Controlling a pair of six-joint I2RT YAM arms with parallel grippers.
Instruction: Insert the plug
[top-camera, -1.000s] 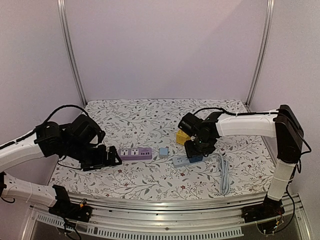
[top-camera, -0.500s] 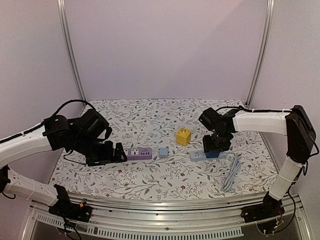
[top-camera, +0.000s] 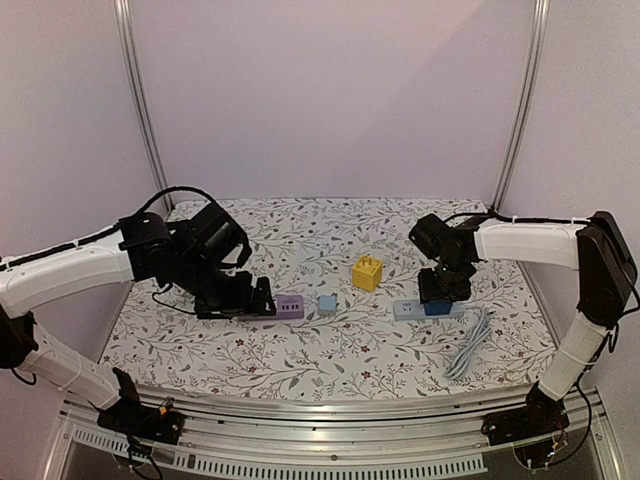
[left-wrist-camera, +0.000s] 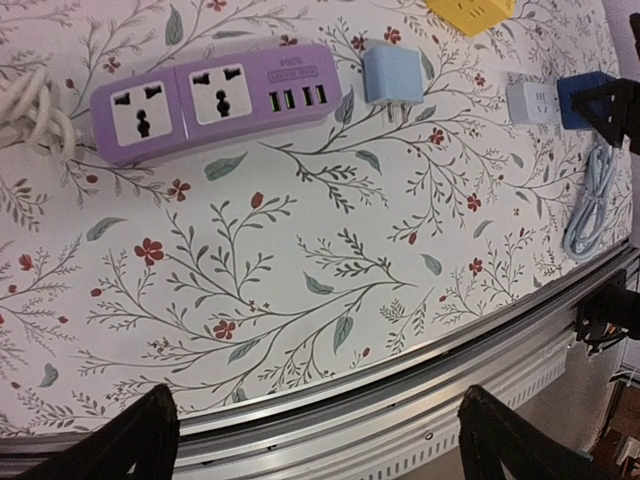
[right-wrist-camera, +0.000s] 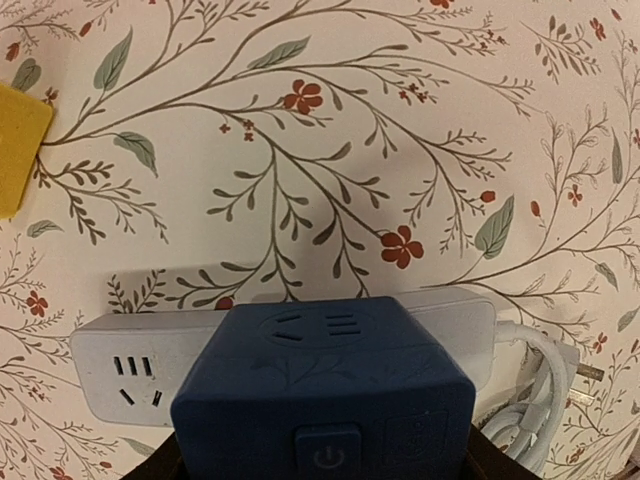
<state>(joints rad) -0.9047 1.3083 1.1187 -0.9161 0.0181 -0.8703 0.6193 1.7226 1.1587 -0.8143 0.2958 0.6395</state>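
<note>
Left wrist view showed the pale blue plug (left-wrist-camera: 393, 72), seemingly light and rigid, best pinched across its body; the left pincer (left-wrist-camera: 320, 432) was released, the right pincer (top-camera: 441, 291) clenched the blue adapter (right-wrist-camera: 325, 385).

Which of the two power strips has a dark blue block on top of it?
The white power strip, on the right side, under the dark blue block; the purple power strip has bare sockets.

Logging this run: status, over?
Left fingers open, beside purple strip. Right fingers shut on blue adapter, atop white strip; seating unclear. No obstruction seen.
</note>
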